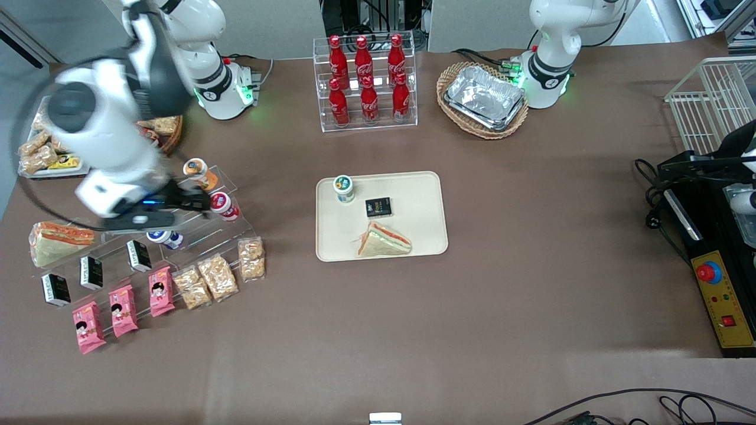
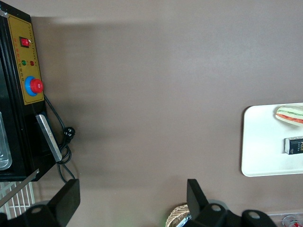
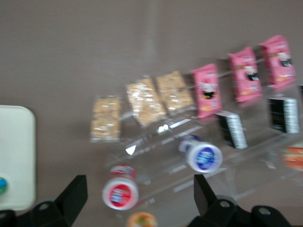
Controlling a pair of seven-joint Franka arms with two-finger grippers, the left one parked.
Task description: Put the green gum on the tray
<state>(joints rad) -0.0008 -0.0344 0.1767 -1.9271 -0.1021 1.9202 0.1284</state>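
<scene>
Tray (image 1: 413, 189): green gum (image 1: 344, 189) already upright on it, at corner nearest acrylic display, beside black packet (image 1: 378, 207) and sandwich (image 1: 384, 241). Task looks done.

Gripper (image 1: 198, 202) over acrylic display (image 1: 195, 227), jaws spread, empty, among 3 remaining bottles. Your risk: arm sweep clips red-lidded bottle (image 1: 223, 203), topples it off shelf.

Readable labels: Coca-Cola script on 6 red bottles (image 1: 367, 77). Gum label too small to read.
</scene>
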